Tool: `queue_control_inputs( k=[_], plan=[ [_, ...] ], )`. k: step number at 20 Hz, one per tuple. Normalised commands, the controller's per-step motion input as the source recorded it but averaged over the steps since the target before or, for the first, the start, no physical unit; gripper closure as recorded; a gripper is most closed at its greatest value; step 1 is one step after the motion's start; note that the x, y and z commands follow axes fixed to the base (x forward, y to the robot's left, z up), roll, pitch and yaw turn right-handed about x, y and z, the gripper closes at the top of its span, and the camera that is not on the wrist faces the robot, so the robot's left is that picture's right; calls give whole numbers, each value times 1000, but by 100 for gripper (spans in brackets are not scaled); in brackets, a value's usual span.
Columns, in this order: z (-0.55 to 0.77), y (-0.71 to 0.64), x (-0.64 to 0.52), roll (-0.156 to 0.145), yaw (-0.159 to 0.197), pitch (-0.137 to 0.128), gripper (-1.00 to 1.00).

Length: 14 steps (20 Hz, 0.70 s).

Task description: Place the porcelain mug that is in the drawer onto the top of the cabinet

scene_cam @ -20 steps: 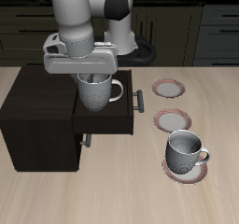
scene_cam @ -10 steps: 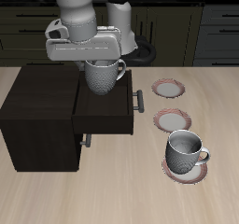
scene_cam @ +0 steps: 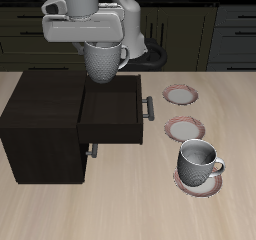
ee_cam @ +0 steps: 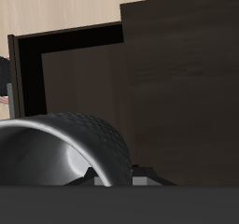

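My gripper point(scene_cam: 100, 46) is shut on the rim of the porcelain mug point(scene_cam: 105, 62), a pale dimpled mug with a loop handle, and holds it high above the open drawer point(scene_cam: 112, 116). The drawer is dark wood with a grey bar handle point(scene_cam: 150, 106) and now looks empty. The cabinet point(scene_cam: 42, 102) has a flat dark top beside the drawer. In the wrist view the mug's rim and dark inside point(ee_cam: 65, 153) fill the near field, with the drawer's inside point(ee_cam: 84, 78) and the cabinet top point(ee_cam: 187, 69) beneath.
A second grey mug point(scene_cam: 199, 162) stands on a saucer point(scene_cam: 186, 182) near the table's front. Two bare saucers point(scene_cam: 185, 129) point(scene_cam: 182, 93) lie behind it. A lower drawer handle point(scene_cam: 92, 151) juts from the cabinet front. Dark kitchen cupboards point(scene_cam: 200, 29) line the back.
My gripper has lifted the mug straight up out of the drawer, from inside it to well above it. It has also drifted slightly toward the cabinet side.
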Motion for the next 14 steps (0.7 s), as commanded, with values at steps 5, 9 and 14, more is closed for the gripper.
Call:
queue_control_inputs(
  k=[5,9,14],
  plan=[
    [265,-255,-53,-32,-26,-44,100],
    [224,-308,59,-61,-48,-33,100],
    [242,-429,131,-75,-41,-33,100]
  ],
)
